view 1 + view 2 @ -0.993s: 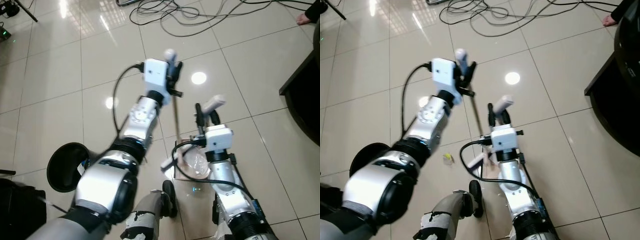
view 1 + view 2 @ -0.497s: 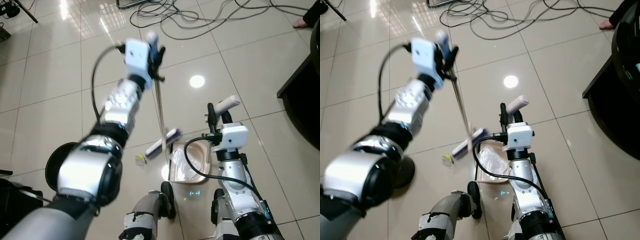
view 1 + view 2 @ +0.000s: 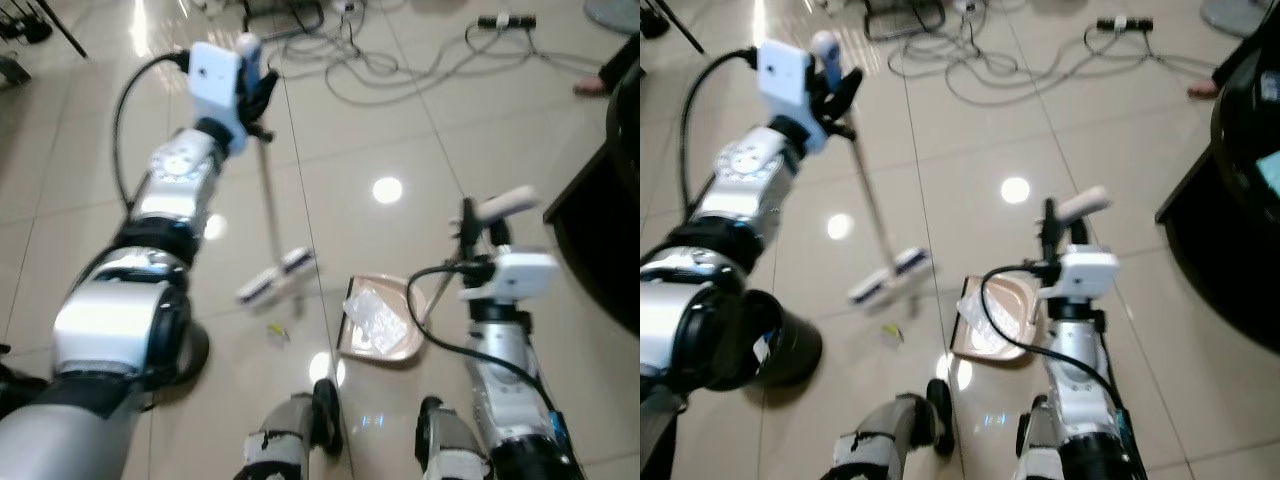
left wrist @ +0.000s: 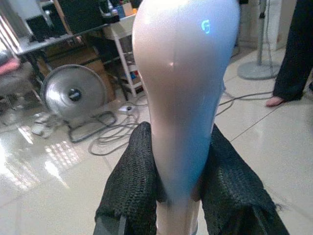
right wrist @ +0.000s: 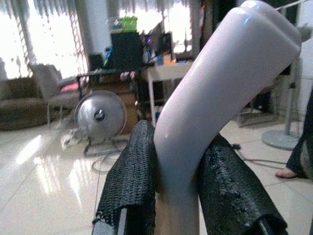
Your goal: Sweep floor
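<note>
Floor (image 3: 120, 130) of glossy cream tiles carries a small yellowish scrap of litter (image 3: 278, 331), lying just beside the white brush head of the long-handled broom (image 3: 275, 277) and a little apart from the beige dustpan (image 3: 380, 320), which sits flat on the tiles with crumpled clear plastic already in it.

The left gripper (image 4: 178, 188) is clenched on the broom's pale rounded handle top, its black fingers (image 4: 132, 186) pressing both sides. The right gripper (image 5: 178, 181) is clamped on the dustpan's upright grey handle (image 3: 505, 203).

To do this stroke well, the brush head likely needs to come down on the far side of the scrap from the pan, stay low against the tile, and draw it in one short pull toward the pan's open lip, while the right arm keeps that lip pressed flat so the scrap does not slide under.

Open tile lies ahead and to the robot's left for the swing. A tangle of black cables (image 3: 380, 50) lies farther ahead, a dark furniture edge (image 3: 600, 230) stands close on the right, a round black bin (image 3: 785, 345) sits near the left side, and the robot's own feet (image 3: 325, 425) stand just behind the pan. A person's bare foot (image 3: 590, 87) rests near the far right.
</note>
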Tool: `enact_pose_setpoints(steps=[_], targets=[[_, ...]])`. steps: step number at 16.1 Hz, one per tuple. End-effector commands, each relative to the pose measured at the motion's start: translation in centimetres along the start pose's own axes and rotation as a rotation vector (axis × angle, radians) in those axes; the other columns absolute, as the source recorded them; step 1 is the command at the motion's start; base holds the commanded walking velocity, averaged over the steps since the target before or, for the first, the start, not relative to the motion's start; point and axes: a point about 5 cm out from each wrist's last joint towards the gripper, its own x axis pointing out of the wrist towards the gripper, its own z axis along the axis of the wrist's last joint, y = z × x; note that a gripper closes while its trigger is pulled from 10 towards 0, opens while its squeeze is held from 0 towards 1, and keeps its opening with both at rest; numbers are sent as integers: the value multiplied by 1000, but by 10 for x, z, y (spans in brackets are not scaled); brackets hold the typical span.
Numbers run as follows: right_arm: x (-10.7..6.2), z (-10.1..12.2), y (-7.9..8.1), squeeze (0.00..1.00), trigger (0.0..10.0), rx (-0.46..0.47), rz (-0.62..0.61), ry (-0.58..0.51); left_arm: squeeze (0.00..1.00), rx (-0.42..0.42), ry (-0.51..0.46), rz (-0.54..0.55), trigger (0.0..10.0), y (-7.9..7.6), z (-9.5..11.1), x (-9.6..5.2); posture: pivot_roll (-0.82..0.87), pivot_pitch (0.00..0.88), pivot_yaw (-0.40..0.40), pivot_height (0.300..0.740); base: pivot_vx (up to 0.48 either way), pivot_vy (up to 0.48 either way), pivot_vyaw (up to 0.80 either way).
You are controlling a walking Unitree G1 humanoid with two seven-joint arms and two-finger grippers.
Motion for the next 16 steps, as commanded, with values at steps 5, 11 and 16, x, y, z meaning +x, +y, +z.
enact_pose_setpoints(steps=[5, 11, 16], targets=[[14, 42, -21, 0, 10000, 116, -96, -75, 0, 53, 61, 6, 10000, 7, -36, -38, -7, 61, 127, 740, 0, 0, 0], [40, 96, -24, 0, 10000, 260, -32, -73, 0, 49, 108, -1, 10000, -7, -60, -90, -31, 30, 112, 740, 0, 0, 0], [57, 123, -11, 0, 10000, 344, 77, -37, 0, 25, 162, 11, 10000, -25, -66, -122, -31, 12, 97, 740, 0, 0, 0]])
